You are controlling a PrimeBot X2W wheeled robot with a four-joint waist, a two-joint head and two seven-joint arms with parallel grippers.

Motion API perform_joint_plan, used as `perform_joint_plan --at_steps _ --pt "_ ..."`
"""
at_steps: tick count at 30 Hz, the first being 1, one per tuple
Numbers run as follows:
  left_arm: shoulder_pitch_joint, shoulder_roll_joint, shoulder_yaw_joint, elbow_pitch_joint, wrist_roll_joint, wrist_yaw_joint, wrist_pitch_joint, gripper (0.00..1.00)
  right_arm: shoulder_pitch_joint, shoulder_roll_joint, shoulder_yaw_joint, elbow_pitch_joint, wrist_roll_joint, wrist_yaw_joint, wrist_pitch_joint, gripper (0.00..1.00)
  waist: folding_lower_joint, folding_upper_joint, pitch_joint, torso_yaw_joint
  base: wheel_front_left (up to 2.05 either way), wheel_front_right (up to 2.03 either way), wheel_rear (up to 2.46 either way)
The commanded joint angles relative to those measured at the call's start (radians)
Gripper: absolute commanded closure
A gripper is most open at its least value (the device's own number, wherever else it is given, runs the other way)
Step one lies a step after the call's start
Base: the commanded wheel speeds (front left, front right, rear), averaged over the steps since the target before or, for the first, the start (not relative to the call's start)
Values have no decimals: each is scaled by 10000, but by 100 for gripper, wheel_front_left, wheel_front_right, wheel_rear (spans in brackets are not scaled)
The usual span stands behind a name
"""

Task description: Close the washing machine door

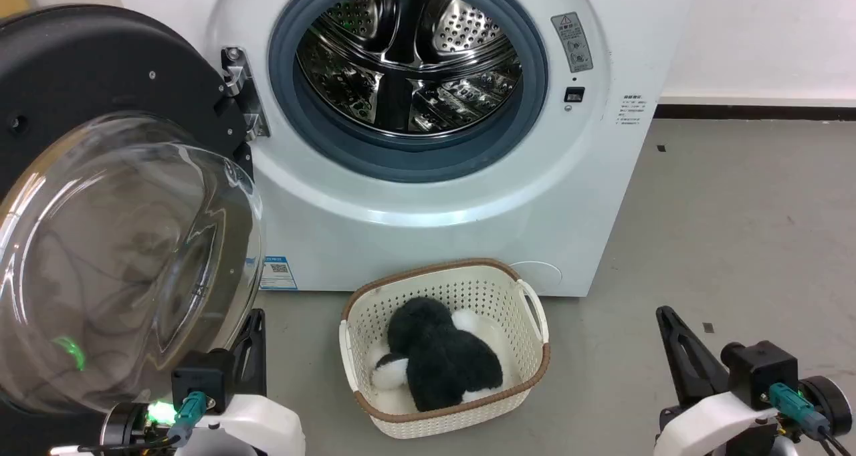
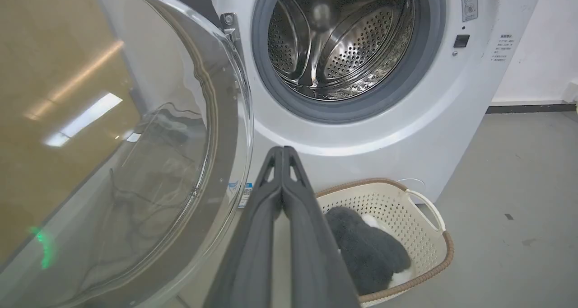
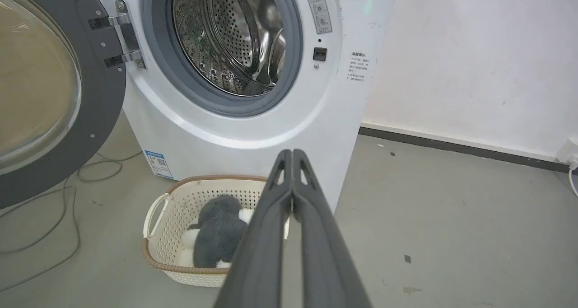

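The washing machine (image 1: 435,202) is a white front-loader, and its round opening shows the steel drum (image 1: 408,55). Its door (image 1: 100,88) stands swung wide open at the left on a metal hinge (image 1: 241,91), the clear glass bowl (image 1: 127,262) bulging toward me. My left gripper (image 1: 256,317) is low beside the bowl's lower right edge and apart from it, fingers shut with nothing held. In the left wrist view the shut left gripper (image 2: 282,150) points at the machine's front beside the door (image 2: 113,141). My right gripper (image 1: 662,311) is shut and empty at the lower right, far from the door (image 3: 104,86).
A cream perforated basket (image 1: 441,292) holding a black and white plush toy (image 1: 441,359) sits on the grey floor right in front of the machine. Cables (image 3: 67,226) lie on the floor under the open door. A white wall (image 3: 474,64) stands to the machine's right.
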Motion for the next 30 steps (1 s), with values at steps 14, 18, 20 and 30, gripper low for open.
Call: perform_joint_plan --at_steps 14,18,20,30 --pt "2 0 -68 59 -60 58 -138 0 9 1 6 52 167 0 -112 0 0 0 -2 22 0 0 0" --pt "-1 0 -95 80 -92 92 -222 0 16 2 3 81 251 1 -182 0 0 0 -11 70 0 0 0" --pt "1 0 -105 87 -109 111 -264 0 18 3 13 93 297 1 -215 0 0 0 -17 107 0 0 0" --pt "31 12 -129 116 -187 194 -472 0 33 7 77 131 529 1 -372 0 0 0 -74 418 0 0 0"
